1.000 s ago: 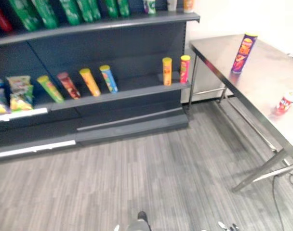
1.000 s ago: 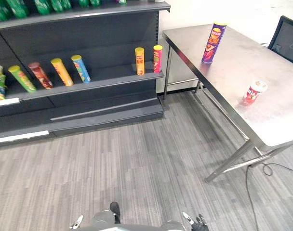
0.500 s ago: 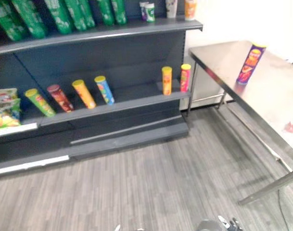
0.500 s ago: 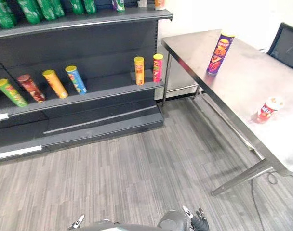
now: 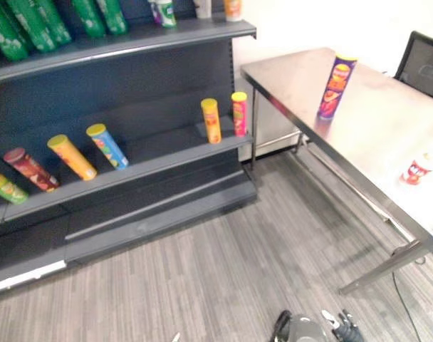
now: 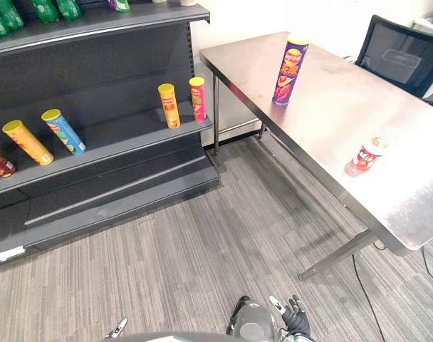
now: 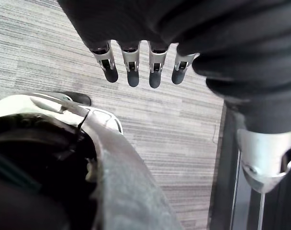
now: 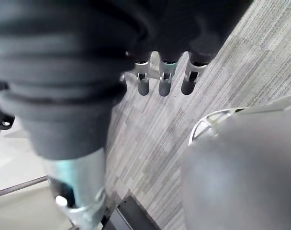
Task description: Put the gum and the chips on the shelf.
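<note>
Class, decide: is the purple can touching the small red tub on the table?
Apart. The right eye view shows bare table between the purple can and the small red tub.

Lit brightly and evenly from above. Glares white at near end of steel table. Dims under shelf boards.

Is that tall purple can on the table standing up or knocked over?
Upright: the purple can stands on its base on the table, top end up.
</note>
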